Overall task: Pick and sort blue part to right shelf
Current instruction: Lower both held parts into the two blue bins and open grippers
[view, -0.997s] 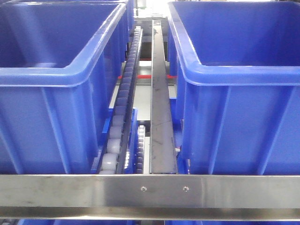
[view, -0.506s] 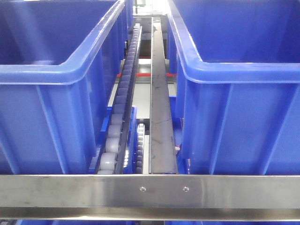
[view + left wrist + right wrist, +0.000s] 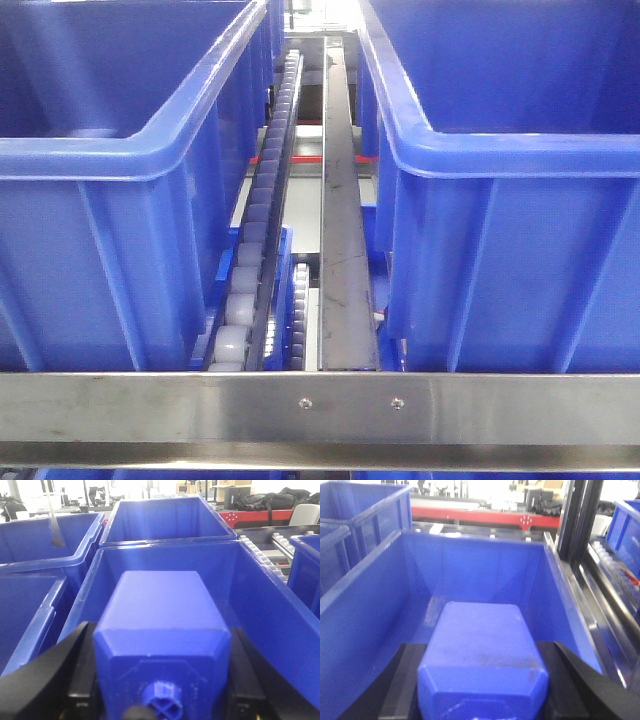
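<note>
In the left wrist view my left gripper [image 3: 161, 652] is shut on a blue block-shaped part [image 3: 160, 605], its black fingers [image 3: 75, 665] pressed against both sides. It holds the part above an empty blue bin [image 3: 260, 595]. In the right wrist view my right gripper [image 3: 482, 682] is shut on a second blue part [image 3: 480, 635], with a black finger [image 3: 402, 680] on each side, over the inside of another blue bin [image 3: 470, 565]. Neither gripper shows in the front view.
The front view shows two large blue bins, left [image 3: 130, 160] and right [image 3: 500, 150], with a roller track [image 3: 265, 210] and a steel rail [image 3: 342, 240] between them. A steel crossbar [image 3: 320, 405] runs across the front. More blue bins [image 3: 30, 545] stand beside the left arm.
The front view shifted slightly a second ago, with the bins now a little nearer in the frame. It has held still for the last half second.
</note>
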